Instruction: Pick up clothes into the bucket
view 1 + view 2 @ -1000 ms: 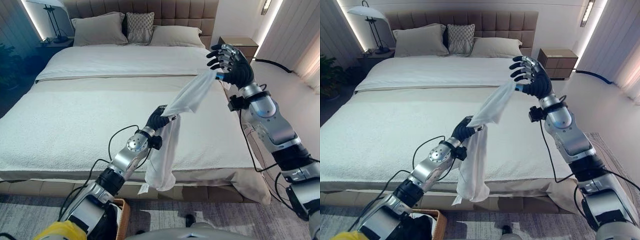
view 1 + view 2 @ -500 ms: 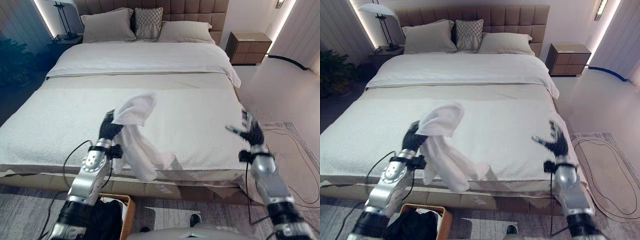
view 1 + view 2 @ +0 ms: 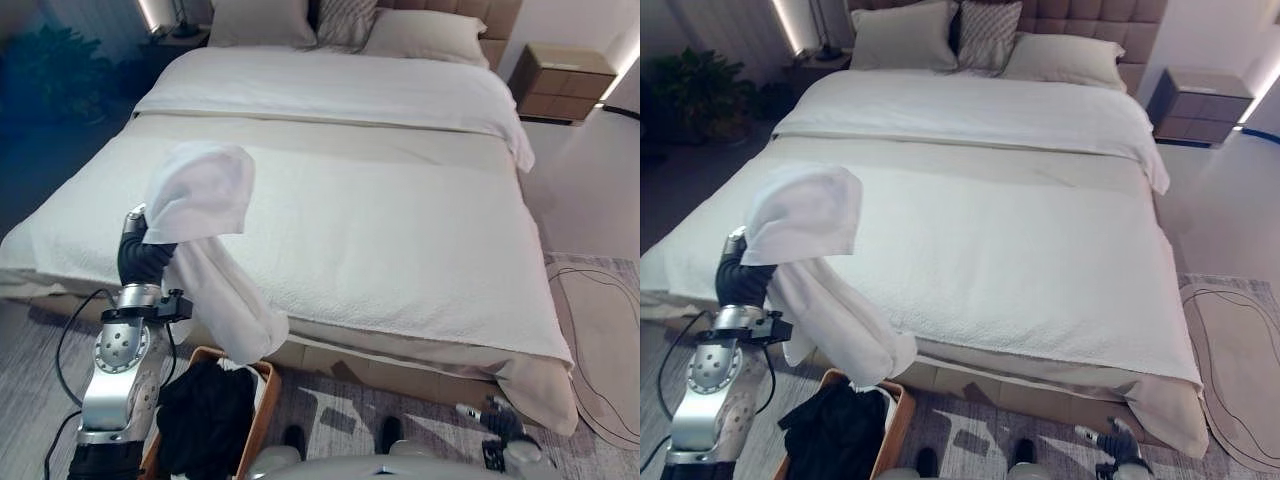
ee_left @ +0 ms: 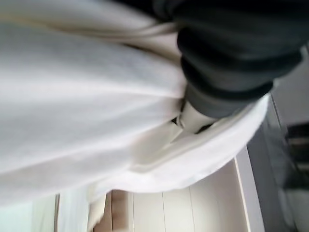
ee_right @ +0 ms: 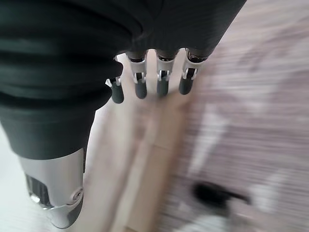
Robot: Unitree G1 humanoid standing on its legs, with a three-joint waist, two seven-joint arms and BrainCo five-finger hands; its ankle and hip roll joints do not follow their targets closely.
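Observation:
A white garment (image 3: 205, 200) drapes over my left hand (image 3: 140, 258), which is shut on it and holds it up at the bed's near left corner. The cloth's long tail (image 3: 845, 335) hangs down to just above the wicker bucket (image 3: 262, 400) on the floor, which has dark clothes (image 3: 205, 415) in it. White cloth (image 4: 87, 106) presses against the hand's dark cover in the left wrist view. My right hand (image 3: 495, 418) hangs low by the bed's near right corner, with fingers (image 5: 161, 84) straight and nothing in them.
The wide bed (image 3: 380, 220) with a white cover spreads ahead, with pillows (image 3: 1065, 55) at its head. A nightstand (image 3: 560, 80) stands at the far right. A light rug (image 3: 600, 340) lies on the floor to the right, and a patterned carpet (image 3: 370, 410) runs under the bed's foot.
The view has swung left and down. My left hand has carried the garment left, over the bucket. My right arm has dropped from beside the bed to near the floor.

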